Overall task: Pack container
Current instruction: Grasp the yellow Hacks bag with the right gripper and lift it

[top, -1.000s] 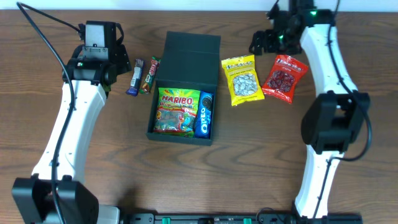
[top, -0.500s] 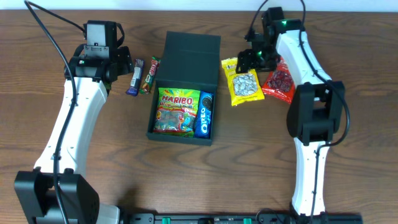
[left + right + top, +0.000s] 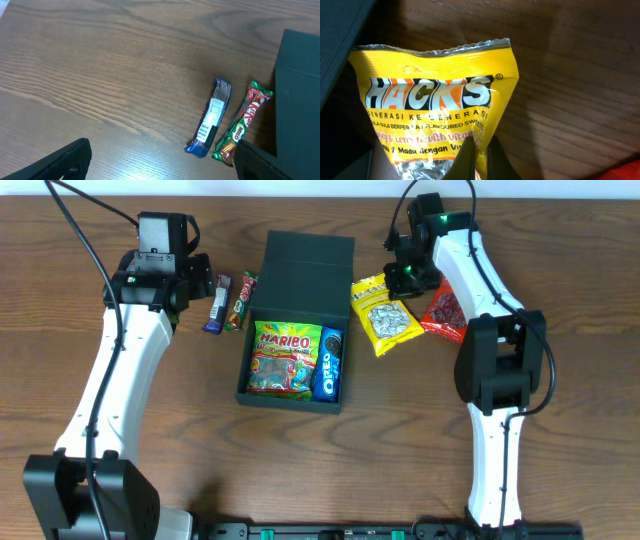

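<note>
The dark teal container [image 3: 290, 402] stands open mid-table, its lid [image 3: 308, 265] laid back, with a Haribo bag [image 3: 283, 358] and an Oreo pack [image 3: 329, 365] inside. Just right of it lies a yellow Hacks packet [image 3: 383, 318]. My right gripper [image 3: 405, 278] is shut on that packet's right edge, the foil pinched between the fingertips [image 3: 480, 150]. The packet [image 3: 435, 95] fills the right wrist view, with the container [image 3: 340, 30] at top left. My left gripper [image 3: 190, 285] hangs open over bare wood [image 3: 160, 150], holding nothing, short of a blue bar [image 3: 212, 117] and a green bar [image 3: 242, 122].
A red snack packet [image 3: 446, 315] lies right of the yellow one, partly under my right arm. The blue bar [image 3: 217, 304] and green bar [image 3: 241, 300] lie side by side between my left gripper and the container's left wall [image 3: 300, 90].
My right gripper came in from the right onto the yellow packet and shut on its edge. The packet shifted a little left and turned. My left arm barely moved.
</note>
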{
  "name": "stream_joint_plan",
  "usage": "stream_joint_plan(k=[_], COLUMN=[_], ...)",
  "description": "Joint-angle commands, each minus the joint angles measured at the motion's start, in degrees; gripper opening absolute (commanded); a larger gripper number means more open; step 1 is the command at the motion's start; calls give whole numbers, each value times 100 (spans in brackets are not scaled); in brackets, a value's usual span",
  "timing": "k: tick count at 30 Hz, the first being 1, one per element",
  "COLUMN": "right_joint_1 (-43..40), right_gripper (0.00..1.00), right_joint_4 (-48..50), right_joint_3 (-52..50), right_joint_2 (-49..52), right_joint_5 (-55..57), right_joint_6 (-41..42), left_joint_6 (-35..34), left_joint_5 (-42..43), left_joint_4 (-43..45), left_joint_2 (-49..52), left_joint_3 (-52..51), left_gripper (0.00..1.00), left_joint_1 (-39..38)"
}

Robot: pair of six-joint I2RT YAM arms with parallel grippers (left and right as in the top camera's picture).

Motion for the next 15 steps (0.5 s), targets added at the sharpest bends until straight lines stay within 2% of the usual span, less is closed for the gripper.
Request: stream_joint_plan(k=[1, 9, 15], right_joint_1=[-20, -22, 249], right_gripper=[1, 2, 2], right_joint_4=[-35, -304, -352], right_joint_3=[81, 1117, 1362], right_joint_2=[-63, -857, -1644], right_joint_5=[68, -44, -988], right_joint_6=[-22, -229, -348], left_joint_6=[249, 323, 317], left_joint_5=[-7, 0, 0], left_joint_4=[72, 208, 363], left_joint_2=[55, 52, 55], left_joint_3=[96, 96, 96], left_gripper=[92, 92, 92], left_joint_1=[26, 479, 960])
